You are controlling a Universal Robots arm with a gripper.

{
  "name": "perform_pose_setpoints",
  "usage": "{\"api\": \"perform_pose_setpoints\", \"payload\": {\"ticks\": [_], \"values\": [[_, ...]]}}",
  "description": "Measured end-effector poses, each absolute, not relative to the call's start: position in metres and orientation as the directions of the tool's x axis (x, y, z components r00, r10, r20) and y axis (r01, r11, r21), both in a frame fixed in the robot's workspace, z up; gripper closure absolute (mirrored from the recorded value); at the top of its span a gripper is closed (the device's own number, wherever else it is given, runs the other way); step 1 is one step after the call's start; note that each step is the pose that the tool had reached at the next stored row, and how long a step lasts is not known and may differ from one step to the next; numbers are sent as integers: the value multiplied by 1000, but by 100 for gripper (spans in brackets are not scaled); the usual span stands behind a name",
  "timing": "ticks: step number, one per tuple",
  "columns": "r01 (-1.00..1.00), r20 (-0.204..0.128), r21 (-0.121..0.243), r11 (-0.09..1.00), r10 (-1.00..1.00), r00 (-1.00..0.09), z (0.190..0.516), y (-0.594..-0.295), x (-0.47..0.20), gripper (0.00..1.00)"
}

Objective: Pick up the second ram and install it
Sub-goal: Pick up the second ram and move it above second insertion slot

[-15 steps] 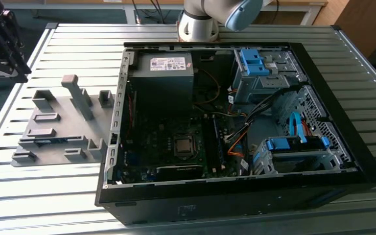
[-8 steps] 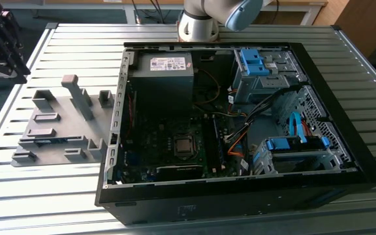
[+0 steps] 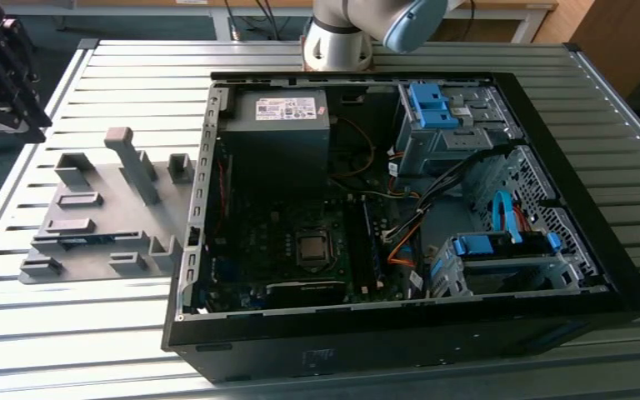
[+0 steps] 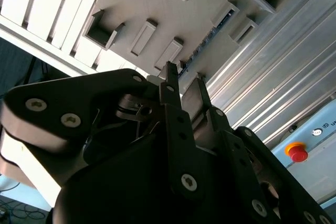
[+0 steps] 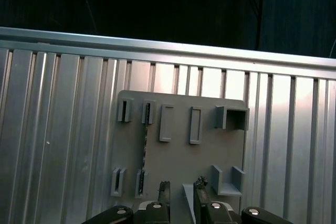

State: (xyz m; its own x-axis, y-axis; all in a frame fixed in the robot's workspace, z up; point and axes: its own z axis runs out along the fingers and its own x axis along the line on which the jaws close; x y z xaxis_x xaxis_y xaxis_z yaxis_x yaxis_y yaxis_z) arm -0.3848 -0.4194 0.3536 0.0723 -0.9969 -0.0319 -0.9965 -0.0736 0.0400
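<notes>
The slatted metal tabletop (image 3: 97, 333) carries an open computer case (image 3: 409, 337) and, on the exterior view's left, a grey plate (image 3: 114, 232) of holder blocks. I see the arm (image 3: 337, 42) rising from its base behind the case and leaving the picture at the top. In both wrist views my tool (image 5: 181, 187) (image 4: 185, 83) hangs above the plate with its tips pointing down at it. Its fingers (image 5: 164, 188) are parted, with a bare gap between them and nothing gripped. The second ram (image 5: 143, 153) (image 3: 76, 241) stands on edge in its slotted blocks on the plate, apart from the tool and off to one side of the fingers. A tall grey post (image 3: 131, 162) stands on the plate just beside the fingertips' line. A red push button (image 4: 297, 152) shows beyond the tabletop.
</notes>
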Motion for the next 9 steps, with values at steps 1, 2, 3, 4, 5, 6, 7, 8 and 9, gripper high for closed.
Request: {"api": "perform_pose_setpoints", "payload": {"ticks": [1, 2, 3, 4, 5, 6, 7, 8, 9], "values": [[-996, -32, 40, -74, -997, 72, 354, -419, -385, 69], [-996, -32, 40, -74, -997, 72, 354, -419, -385, 69], [-996, -32, 40, -74, -997, 72, 354, -419, -385, 62], [-996, -32, 40, -74, -997, 72, 354, -419, -385, 62], [-996, -32, 40, -74, -997, 72, 354, -419, -385, 62], [-996, -32, 40, -74, -997, 72, 354, -419, -385, 62], [-996, -32, 40, -73, -997, 72, 353, -420, -385, 62], [-997, -32, 40, -73, -997, 72, 353, -420, -385, 62], [-997, -32, 40, -73, -997, 72, 353, -420, -385, 62]]}}
